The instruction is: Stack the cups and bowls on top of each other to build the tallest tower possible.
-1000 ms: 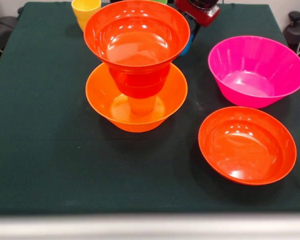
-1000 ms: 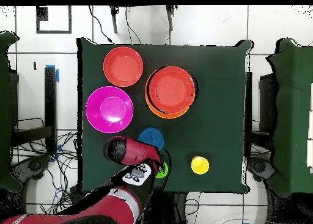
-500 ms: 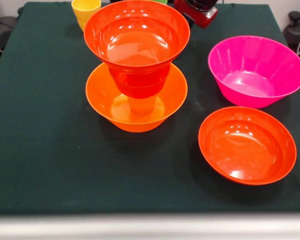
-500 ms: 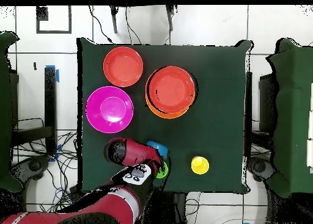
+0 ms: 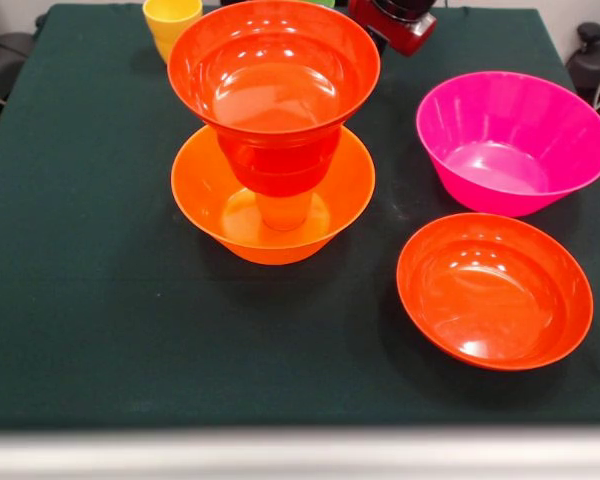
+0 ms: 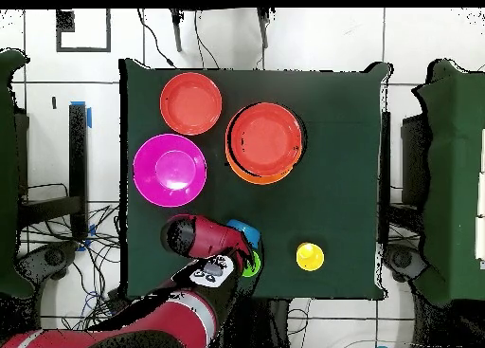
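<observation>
Over small blue bowl [image 6: 246, 231], arm [image 6: 204, 238] bent low

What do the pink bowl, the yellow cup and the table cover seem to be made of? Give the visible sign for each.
Pink bowl: probably plastic, glossy; bright highlights on its smooth inner wall.
Yellow cup: likely the same plastic, an even, smooth yellow with a faint sheen at the rim.
Table cover: seems a dark green cloth, matt; it shows no reflections.
</observation>
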Tool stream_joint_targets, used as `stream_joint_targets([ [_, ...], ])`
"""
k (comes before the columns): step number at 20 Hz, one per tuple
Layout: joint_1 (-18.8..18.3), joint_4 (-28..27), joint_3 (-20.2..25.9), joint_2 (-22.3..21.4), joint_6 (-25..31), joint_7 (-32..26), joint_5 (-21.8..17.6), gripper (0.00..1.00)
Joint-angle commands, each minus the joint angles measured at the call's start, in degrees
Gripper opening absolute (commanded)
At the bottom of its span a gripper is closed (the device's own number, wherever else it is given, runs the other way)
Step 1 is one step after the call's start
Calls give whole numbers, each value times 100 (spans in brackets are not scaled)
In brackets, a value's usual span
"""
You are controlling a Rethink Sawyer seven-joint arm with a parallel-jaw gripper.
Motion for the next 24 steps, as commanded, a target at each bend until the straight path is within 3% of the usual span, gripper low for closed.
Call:
stream_joint_targets([
  [1, 25, 137, 784, 122, -357, 645, -233, 0],
  [8, -31, 255, 879, 21, -309, 691, -171, 0],
  [14, 122, 410, 820, -223, 31, 849, -32, 0],
  [24, 258, 563, 858, -295, 64, 1064, 164, 0],
])
